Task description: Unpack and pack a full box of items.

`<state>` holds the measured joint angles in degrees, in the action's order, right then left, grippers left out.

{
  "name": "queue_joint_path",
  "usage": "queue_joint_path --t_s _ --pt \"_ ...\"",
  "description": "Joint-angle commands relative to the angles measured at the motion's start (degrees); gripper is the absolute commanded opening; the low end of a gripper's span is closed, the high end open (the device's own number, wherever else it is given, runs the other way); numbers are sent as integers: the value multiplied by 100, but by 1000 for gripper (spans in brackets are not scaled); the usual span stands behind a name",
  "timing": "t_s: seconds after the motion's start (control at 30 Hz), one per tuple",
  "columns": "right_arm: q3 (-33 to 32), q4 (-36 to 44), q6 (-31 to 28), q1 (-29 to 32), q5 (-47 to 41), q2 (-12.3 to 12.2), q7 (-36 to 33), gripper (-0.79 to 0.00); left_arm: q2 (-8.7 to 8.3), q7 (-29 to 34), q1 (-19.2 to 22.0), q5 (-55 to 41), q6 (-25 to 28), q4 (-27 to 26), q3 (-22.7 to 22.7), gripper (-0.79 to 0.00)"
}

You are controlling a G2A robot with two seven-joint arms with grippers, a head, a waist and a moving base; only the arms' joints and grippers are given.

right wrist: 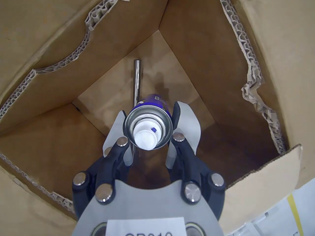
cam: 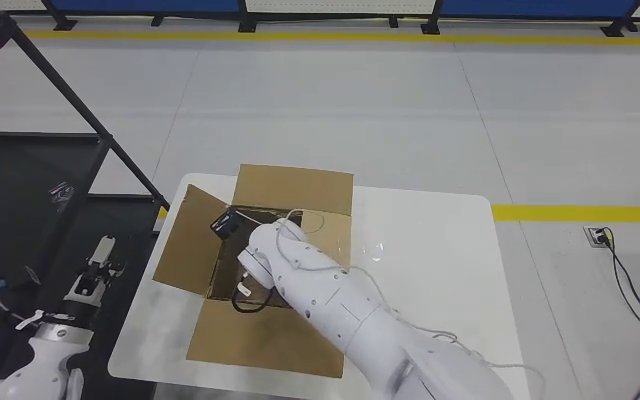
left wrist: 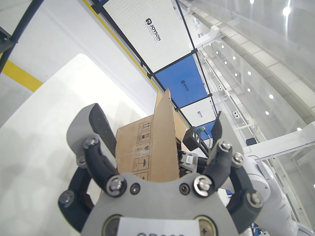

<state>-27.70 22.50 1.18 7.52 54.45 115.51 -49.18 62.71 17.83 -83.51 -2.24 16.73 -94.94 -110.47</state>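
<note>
- Right wrist view: jaws of the right gripper (right wrist: 149, 110) stand clamped on a blue metal spray can (right wrist: 158, 103), white cap end up, deep inside the open brown cardboard box (right wrist: 201, 50). A thin shiny steel rod (right wrist: 136, 82) lies on the box floor just beside it.
- Left wrist view: jaws of the left gripper (left wrist: 157, 114) stand wide apart, holding nothing, near the white table (left wrist: 61, 94) and facing the box's outer wall.
- Top view: the right arm (cam: 320, 290) is sunk into the box, which sits with its flaps splayed on the table. The left gripper hangs well apart, off the table's edge.
- Progress, as judged: only the can and the rod show inside, so the box looks far from full. Whether the can is coming out or going in cannot be told, and much of the job appears left.
</note>
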Motion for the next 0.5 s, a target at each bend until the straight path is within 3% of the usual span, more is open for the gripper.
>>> queue_joint_path --t_s 0.0,0.23,0.47 --pt "29 -53 64 32 -36 5 131 -785 3 -19 -7 11 -1 -6 12 0" --pt "117 -126 205 105 -138 2 582 -785 17 -116 -42 59 -6 -38 61 0" --pt "192 -67 170 47 -261 2 583 -785 25 -148 -49 98 -36 -64 101 0"
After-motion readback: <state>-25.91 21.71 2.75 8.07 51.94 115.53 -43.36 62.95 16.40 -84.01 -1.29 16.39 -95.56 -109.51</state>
